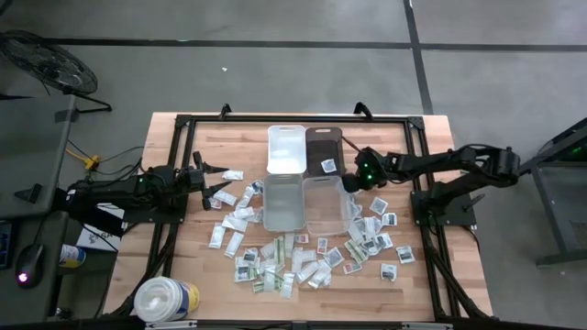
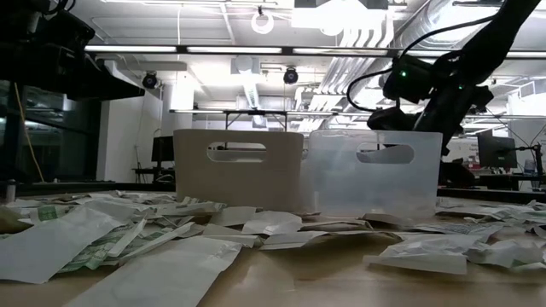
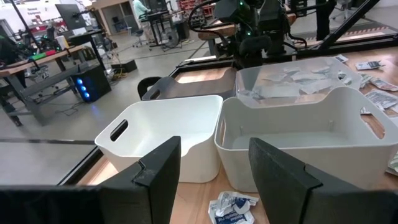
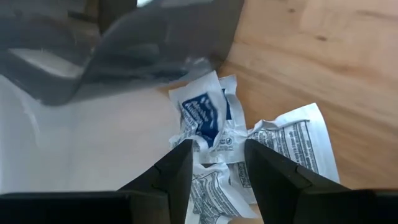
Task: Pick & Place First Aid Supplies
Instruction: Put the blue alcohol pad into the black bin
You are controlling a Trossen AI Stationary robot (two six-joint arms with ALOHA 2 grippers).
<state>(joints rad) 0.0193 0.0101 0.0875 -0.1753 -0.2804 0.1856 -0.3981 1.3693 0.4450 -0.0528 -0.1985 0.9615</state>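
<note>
Two dark fingers of the right pincer (image 4: 214, 165) stand spread directly above a small white paper packet with blue print (image 4: 202, 115), empty. Its long axis appears to cross the gap. The left pincer (image 3: 214, 180), also spread and empty, waits beside the white plastic bins (image 3: 298, 134).

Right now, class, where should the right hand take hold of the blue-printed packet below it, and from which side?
Probably from straight above: the blue-printed packet lies crumpled on other packets beside the clear bin. Pinch its raised middle fold, since its flat edges offer little to grip. The right hand already hangs open above it.
</note>
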